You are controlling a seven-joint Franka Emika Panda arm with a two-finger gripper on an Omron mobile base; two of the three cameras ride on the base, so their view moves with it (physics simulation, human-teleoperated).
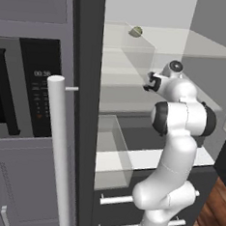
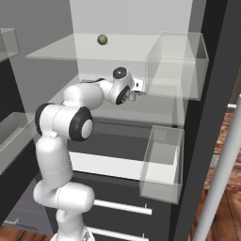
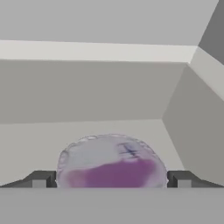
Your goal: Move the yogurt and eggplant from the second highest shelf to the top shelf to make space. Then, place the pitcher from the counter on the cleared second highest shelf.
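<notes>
The yogurt sits between my gripper's wide-open jaws; light, probably slick, so I'd pinch mid-cup.

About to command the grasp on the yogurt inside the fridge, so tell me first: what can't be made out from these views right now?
- Yogurt: hand view; bottom edge cuts off its base, so its footing on the shelf is hidden.
- Gripper: hand view shows the fingertips open either side of the cup; contact cannot be judged.
- Gripper in the right base view: the wrist mostly blocks fingers and cup.
- Eggplant: on the top shelf, too small for detail.
</notes>
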